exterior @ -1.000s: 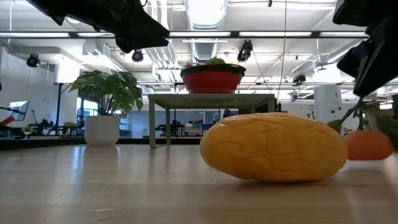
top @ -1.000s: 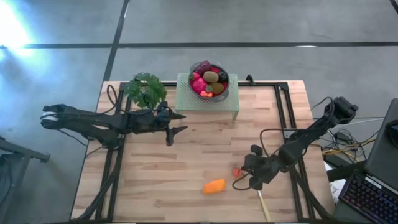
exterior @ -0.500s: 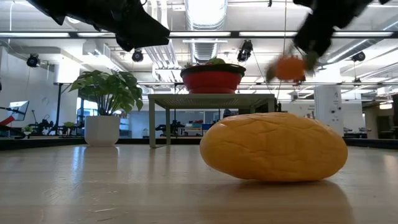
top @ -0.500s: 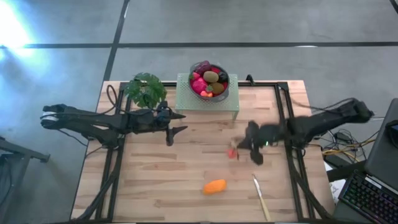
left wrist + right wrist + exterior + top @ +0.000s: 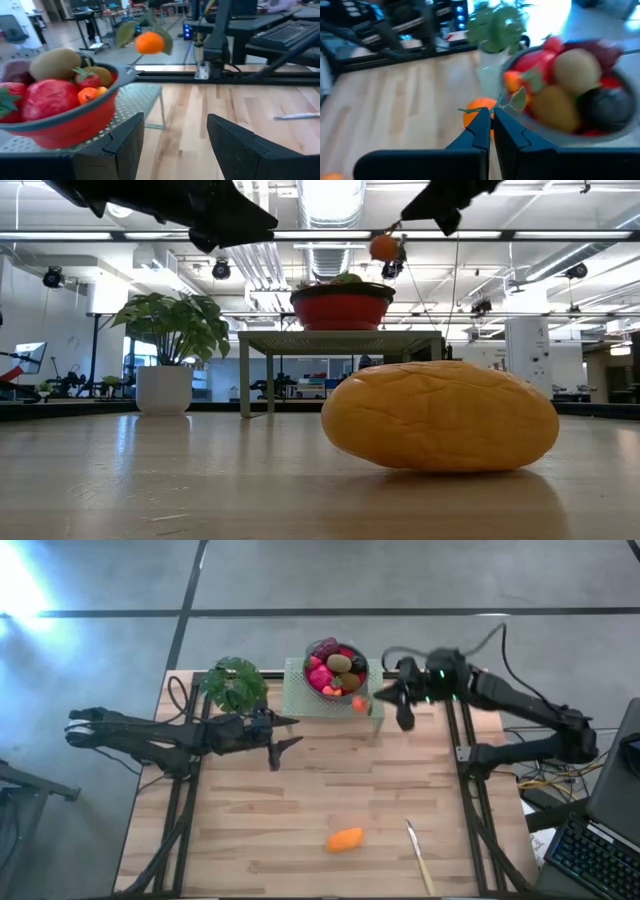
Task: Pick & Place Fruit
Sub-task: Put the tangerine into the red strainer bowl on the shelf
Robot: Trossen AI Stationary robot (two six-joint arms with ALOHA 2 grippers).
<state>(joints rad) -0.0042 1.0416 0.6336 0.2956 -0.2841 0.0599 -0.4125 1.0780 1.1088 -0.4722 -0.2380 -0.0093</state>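
Pale wooden planks form the table point(image 5: 250, 800), which stands on a grey concrete floor; the low view looks across it into a bright workshop with ceiling lights and ducts. At the table's far edge a small perforated pale-green stand point(image 5: 300, 700) carries a red bowl point(image 5: 364, 675) heaped with fruit: a tan-brown kiwi-like oval point(image 5: 55, 62), a big red piece point(image 5: 47, 97), a strawberry with green leaves point(image 5: 87, 79), a dark maroon piece and tiny orange bits. Beside the stand sits a leafy green potted plant point(image 5: 233, 683). The right gripper point(image 5: 385, 695) is raised in the air just beside the bowl's rim, its fingers pressed together on the thin stem of a small orange berry point(image 5: 358, 704). That berry is round, bright orange and smooth, with a couple of green leaves at its stem, and it hangs beside the bowl, above the stand's near corner, not touching either. The left gripper point(image 5: 290, 736) hovers over the table in front of the plant, pointing toward the stand; its fingers are spread apart and hold nothing. Near the table's front edge lies a larger orange oval point(image 5: 345, 839), yellow-orange with a finely cracked skin in the low view. A slim pale utensil point(image 5: 418, 855) lies well to one side of it.
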